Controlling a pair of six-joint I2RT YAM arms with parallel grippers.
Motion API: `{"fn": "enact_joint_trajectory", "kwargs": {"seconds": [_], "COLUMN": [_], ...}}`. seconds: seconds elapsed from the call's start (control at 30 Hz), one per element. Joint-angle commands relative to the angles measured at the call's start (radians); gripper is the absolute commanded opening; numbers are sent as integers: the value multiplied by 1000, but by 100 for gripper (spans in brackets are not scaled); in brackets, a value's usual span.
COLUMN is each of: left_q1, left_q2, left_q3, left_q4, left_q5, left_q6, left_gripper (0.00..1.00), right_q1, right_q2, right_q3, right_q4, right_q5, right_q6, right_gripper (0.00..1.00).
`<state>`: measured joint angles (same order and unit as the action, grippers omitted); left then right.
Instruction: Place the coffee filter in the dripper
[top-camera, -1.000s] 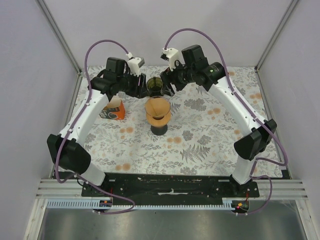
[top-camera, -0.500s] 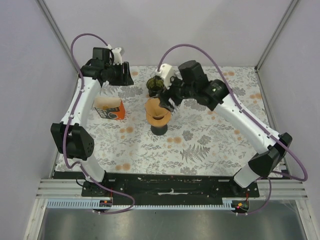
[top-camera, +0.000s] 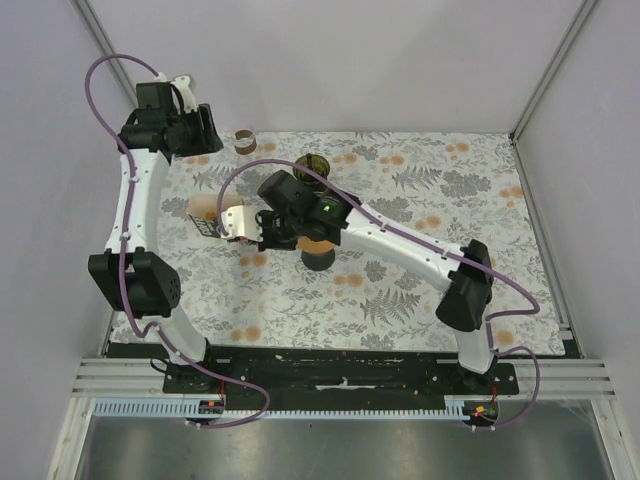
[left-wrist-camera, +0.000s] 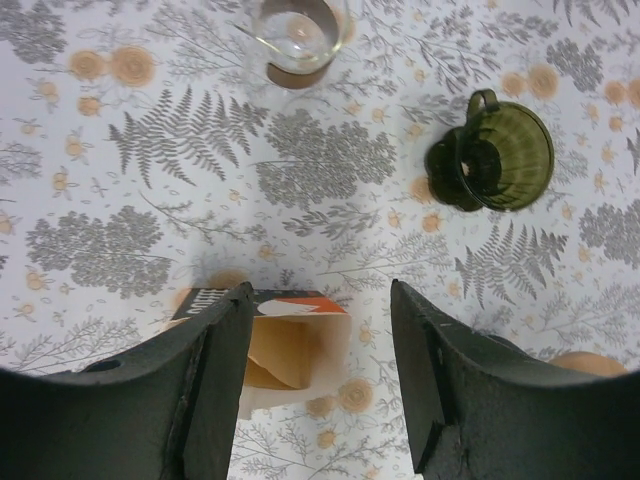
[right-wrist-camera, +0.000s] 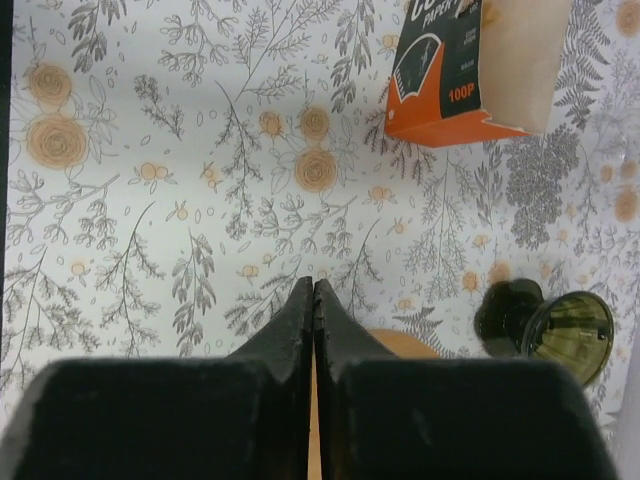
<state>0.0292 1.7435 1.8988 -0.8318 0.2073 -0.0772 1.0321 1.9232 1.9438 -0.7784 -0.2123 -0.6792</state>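
Coffee filter (right-wrist-camera: 402, 346) in dripper (top-camera: 318, 247), largely hidden, axis apparently upright; right end effector (right-wrist-camera: 314, 287) pressed together.

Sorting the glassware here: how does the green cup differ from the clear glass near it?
The green cup is dark and tinted; the clear glass is colourless and see-through. The green cup has a handle; the clear glass shows none in view. Both stand upright, apart, mouths up, on the flowered cloth.

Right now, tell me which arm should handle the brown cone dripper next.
Probably right: the right pincer, shut, hangs beside the brown cone dripper; the left pincer, open, sits off at the far-left corner.
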Motion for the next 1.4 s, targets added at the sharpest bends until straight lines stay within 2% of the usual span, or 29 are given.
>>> {"fn": "enact_joint_trajectory", "kwargs": {"seconds": [0.0,0.17,0.3,0.37,0.53,0.7,0.83,0.9,1.07,1.2,1.37], "left_q1": [21,29,32,32,34,41,43,41,43,44,43], "left_q2": [2,10,14,16,14,30,28,19,2,4,14], "left_q3": [66,85,91,92,95,131,131,123,114,131,155], "left_q4": [37,46,49,51,51,51,49,45,45,45,45], "left_q5": [-11,0,0,0,12,35,23,21,15,26,35], "left_q6": [4,14,25,30,28,19,17,25,37,30,43], "left_gripper": [64,64,63,64,63,64,63,63,63,63,63], "right_q1": [45,72,124,149,177,174,157,149,134,128,99], "right_q2": [71,144,278,315,391,428,451,470,479,470,459], "right_q3": [122,99,121,74,75,72,38,-3,-25,-48,-101], "right_q4": [16,61,24,69,106,143,192,220,222,203,151], "right_q5": [69,177,377,502,661,666,706,741,755,794,844], "right_q6": [-37,-10,-57,-83,-89,-69,-88,-115,-98,-54,10], "right_gripper": [0,0,0,0,0,0,7,8,6,0,0]}}
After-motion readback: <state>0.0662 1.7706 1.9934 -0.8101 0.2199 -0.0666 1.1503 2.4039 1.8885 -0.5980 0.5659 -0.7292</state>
